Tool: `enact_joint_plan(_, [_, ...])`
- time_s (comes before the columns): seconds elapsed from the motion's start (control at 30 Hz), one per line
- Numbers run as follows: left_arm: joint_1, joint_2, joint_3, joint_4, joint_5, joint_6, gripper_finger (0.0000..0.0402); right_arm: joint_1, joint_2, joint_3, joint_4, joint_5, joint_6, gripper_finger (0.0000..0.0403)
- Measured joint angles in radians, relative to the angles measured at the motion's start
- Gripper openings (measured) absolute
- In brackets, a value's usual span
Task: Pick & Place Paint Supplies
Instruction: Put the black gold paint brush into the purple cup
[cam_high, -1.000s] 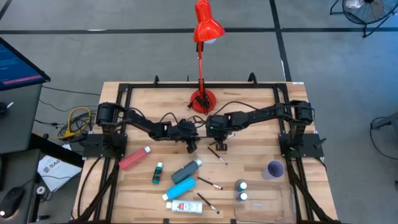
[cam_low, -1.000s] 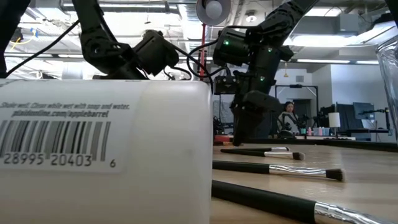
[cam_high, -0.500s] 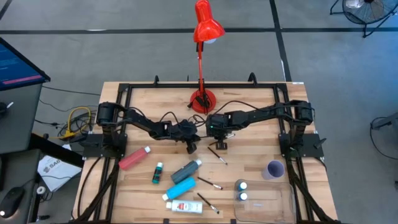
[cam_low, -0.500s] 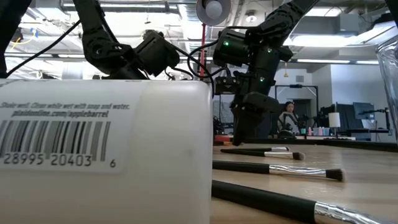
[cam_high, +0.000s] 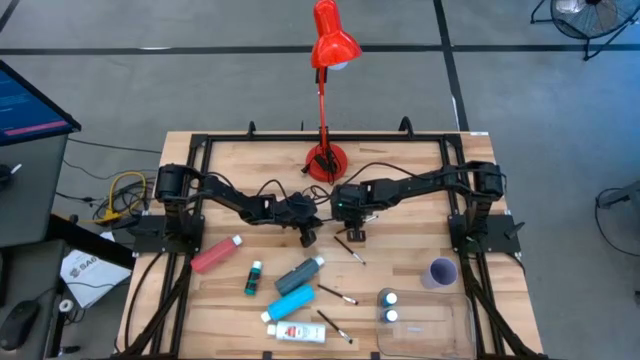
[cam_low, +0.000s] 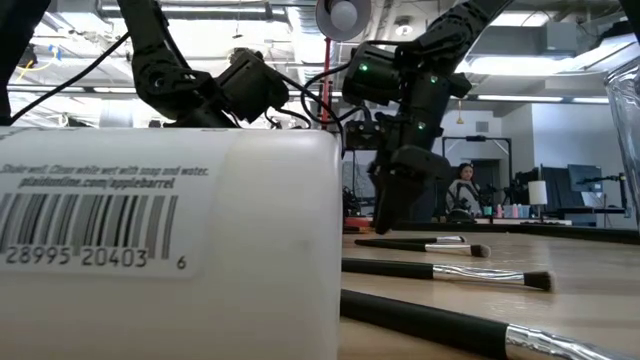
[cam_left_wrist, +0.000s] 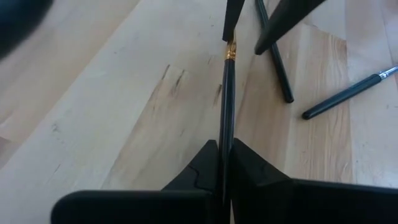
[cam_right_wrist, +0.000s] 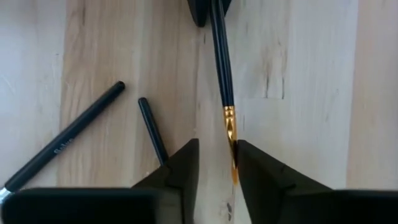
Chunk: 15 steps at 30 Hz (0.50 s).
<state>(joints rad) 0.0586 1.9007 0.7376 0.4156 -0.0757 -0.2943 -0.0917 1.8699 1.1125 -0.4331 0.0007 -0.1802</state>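
Observation:
My left gripper (cam_left_wrist: 224, 146) (cam_high: 308, 236) is shut on a thin dark paintbrush (cam_left_wrist: 225, 93) with a gold ferrule, at the table's middle. My right gripper (cam_right_wrist: 217, 146) (cam_high: 355, 235) faces it, open, its fingers on either side of the brush's ferrule and bristle end (cam_right_wrist: 231, 134). On the near half of the table lie a pink-red tube (cam_high: 215, 255), a teal bottle (cam_high: 254, 277), a grey-blue tube (cam_high: 300, 272), a blue tube (cam_high: 290, 298), a white tube (cam_high: 295, 331) and several loose brushes (cam_high: 350, 250). My left gripper pinches the brush's dark handle (cam_left_wrist: 224, 134) between its two fingers. The brush runs straight out ahead of the fingers, along them, toward my right gripper. My right gripper: the bristle tip (cam_right_wrist: 234, 168) lies close against one finger's (cam_right_wrist: 249, 168) inner face; I cannot tell whether they touch.
A red desk lamp's base (cam_high: 326, 162) stands just beyond both grippers. A lilac cup (cam_high: 441, 272) and a clear tray (cam_high: 450, 330) holding two white-capped bottles (cam_high: 388, 298) sit at the near right. The white tube (cam_low: 170, 250) fills the low view's foreground.

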Motion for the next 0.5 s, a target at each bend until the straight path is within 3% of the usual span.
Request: enact_joint_plan(0.5, [0.0,0.002,-0.002,0.031,0.016,0.021,0.0,0.0,-0.001,0.001,0.034,0.004,-0.013,0.0174])
